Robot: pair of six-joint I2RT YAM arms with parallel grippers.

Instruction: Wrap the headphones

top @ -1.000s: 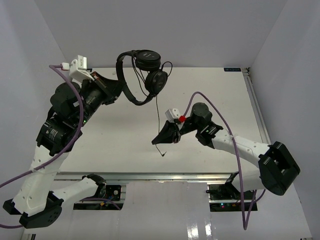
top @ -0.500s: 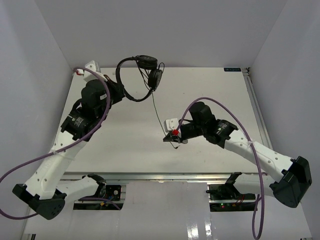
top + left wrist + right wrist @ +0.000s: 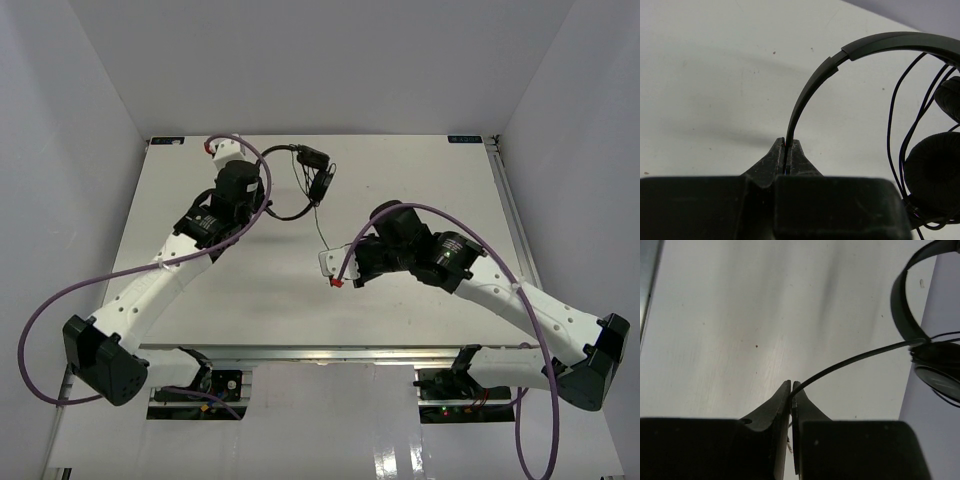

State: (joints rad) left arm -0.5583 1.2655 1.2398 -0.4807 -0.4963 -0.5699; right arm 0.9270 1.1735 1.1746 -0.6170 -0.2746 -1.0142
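Nearest the arm bases, the right gripper points down at the white table, a little right of its middle. Its jaws are pressed together on the thin black cord. In the right wrist view the cord leaves the fingertips as one slack curve and climbs away towards the far right. In the top view it shows as a fine dark thread crossing bare tabletop between the two arms. A thick purple cable loops along the right arm.

Farther back and to the left, the left gripper is clamped on the middle of the headband, jaws closed with only the thin band between them. From the pinch the band rises as a narrow flat strip, steps into a slightly wider section and arches over to the right. Another purple cable trails off the left arm.

Farthest away, near the middle of the table's far edge, are the headphones. They are small, all black and matte. The two round padded earcups sit close together at the right end of the arch, one partly behind the other. Several loose loops of cord hang beside them and cross in front of the pads. The earcups are held up clear of the table. The band throws a soft shadow on the table beneath it.
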